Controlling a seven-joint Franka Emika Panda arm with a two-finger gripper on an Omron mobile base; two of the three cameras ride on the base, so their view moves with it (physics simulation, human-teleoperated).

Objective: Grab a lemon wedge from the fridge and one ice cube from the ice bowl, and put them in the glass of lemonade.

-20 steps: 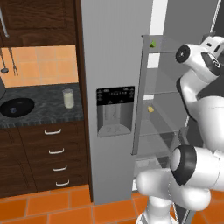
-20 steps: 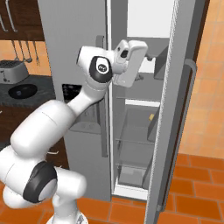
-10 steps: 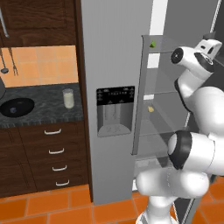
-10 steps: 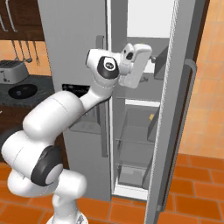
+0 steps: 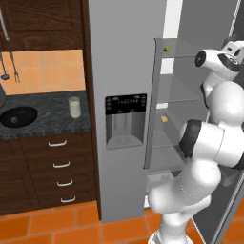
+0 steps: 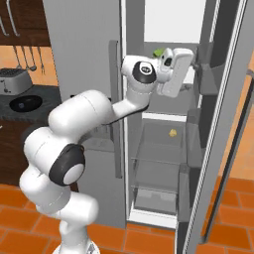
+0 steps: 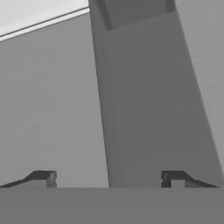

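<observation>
The fridge (image 5: 126, 71) fills the middle of the left base view, its right door swung open at the right edge; the dispenser (image 5: 125, 120) sits at centre on the shut left door. In the right base view the open fridge (image 6: 79, 49) shows glass shelves in the middle of the frame. The wedge (image 5: 167, 48) is a small green piece on the top shelf, upper centre-right of the left base view; in the right base view the wedge (image 6: 158, 52) lies at upper centre, just left of the hand. A small yellow item (image 6: 172, 133) rests on a lower shelf, centre right. The arm (image 6: 94, 111) rises from the lower left of the right base view and reaches into the upper fridge; the gripper (image 7: 108, 178) appears at the bottom of the hand view with its fingers (image 7: 43, 177) spread wide and nothing between them, facing grey fridge panels. In the left base view the glass (image 5: 74, 106) stands on the dark counter (image 5: 47, 124) at middle left; the bowl (image 5: 18, 116) sits left of it, near the frame's left edge; a pale speck lies in it, too small to name. In the right base view the toaster (image 6: 12, 80) is at the left edge with the bowl (image 6: 26, 102) just below it.
</observation>
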